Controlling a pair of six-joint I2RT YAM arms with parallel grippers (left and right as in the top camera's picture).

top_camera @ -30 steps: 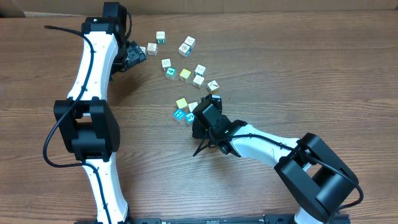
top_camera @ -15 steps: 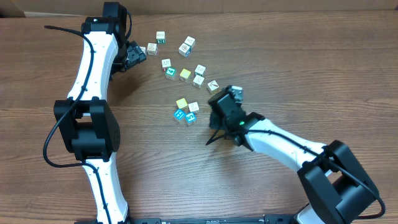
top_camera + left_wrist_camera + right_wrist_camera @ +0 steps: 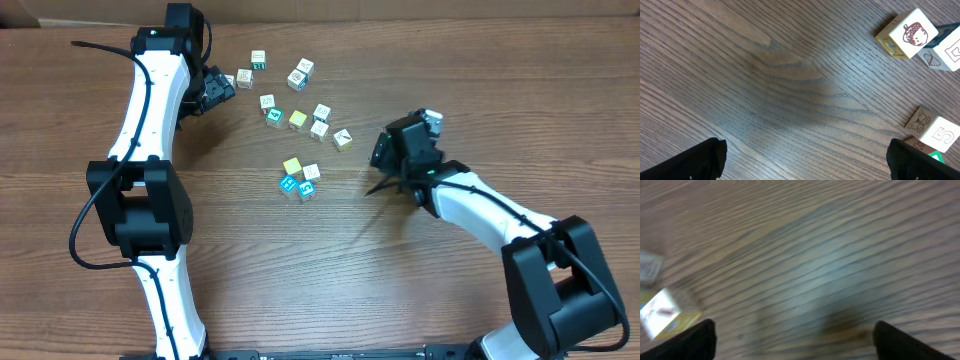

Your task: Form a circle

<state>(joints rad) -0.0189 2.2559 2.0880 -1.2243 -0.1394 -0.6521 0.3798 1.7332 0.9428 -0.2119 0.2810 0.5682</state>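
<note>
No ring shows; the circle's pieces are small cubes scattered loosely from the far cube [image 3: 259,60] down to the teal cube [image 3: 289,184]. My left gripper [image 3: 219,90] stands open just left of a white cube [image 3: 244,77]. Its wrist view shows bare wood between the fingers of the left gripper [image 3: 807,167], with an acorn cube [image 3: 910,32] and a numbered cube [image 3: 935,132] off to the right. My right gripper [image 3: 383,151] is open, apart from the cube [image 3: 343,138] to its left. The blurred right wrist view has the right gripper [image 3: 795,342] empty, with a white-and-yellow cube [image 3: 662,312] at the left.
The wooden table [image 3: 300,280] carries only the cubes and both arms. The left arm's white links [image 3: 150,120] run down the left side. The right arm [image 3: 490,215] reaches in from the lower right. A cardboard edge [image 3: 20,12] lies at the far left corner.
The right gripper has pulled away from the lower cubes, up and to the right, and has gone from shut to open. The cubes and the left arm have stayed put.
</note>
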